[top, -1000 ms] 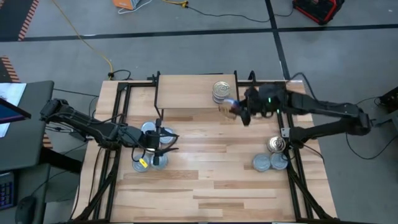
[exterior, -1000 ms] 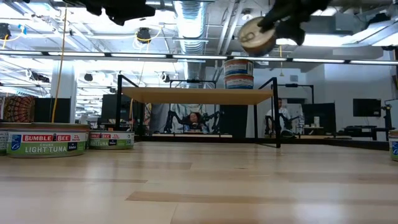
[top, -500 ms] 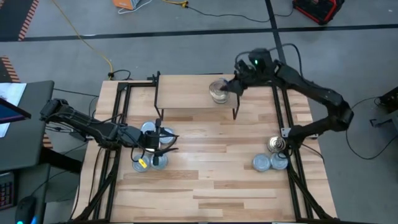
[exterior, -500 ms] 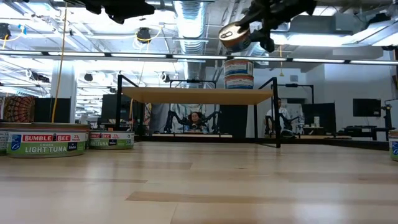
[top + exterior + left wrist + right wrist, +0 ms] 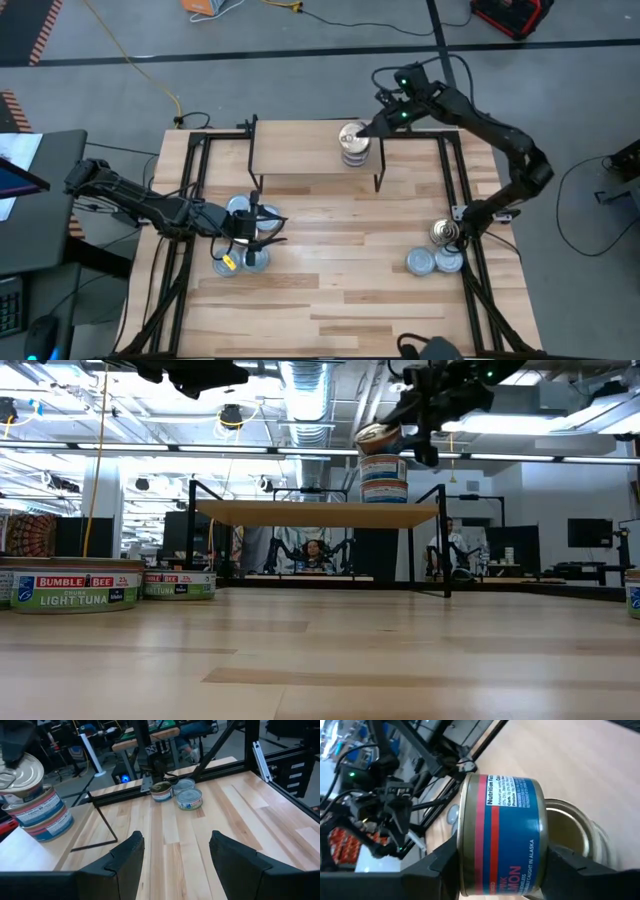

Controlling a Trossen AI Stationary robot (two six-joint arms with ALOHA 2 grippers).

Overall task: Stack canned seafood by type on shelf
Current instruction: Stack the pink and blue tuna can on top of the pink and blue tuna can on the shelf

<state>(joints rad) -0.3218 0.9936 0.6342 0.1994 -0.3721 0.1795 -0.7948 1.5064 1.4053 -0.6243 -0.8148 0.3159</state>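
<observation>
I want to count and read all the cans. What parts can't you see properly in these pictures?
- Stack on the shelf, high view: the held can covers the cans beneath, so no count.
- Held can's brand, right wrist view: the right gripper hides part of the label.
- Cans under the left gripper, high view: partly covered, labels too small.

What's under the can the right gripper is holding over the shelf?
The held can, tilted in the right gripper, sits above a stack of two tins on the shelf. Contact can't be judged.

The shelf (image 5: 300, 150) bears a stack of tins (image 5: 353, 148).
</observation>
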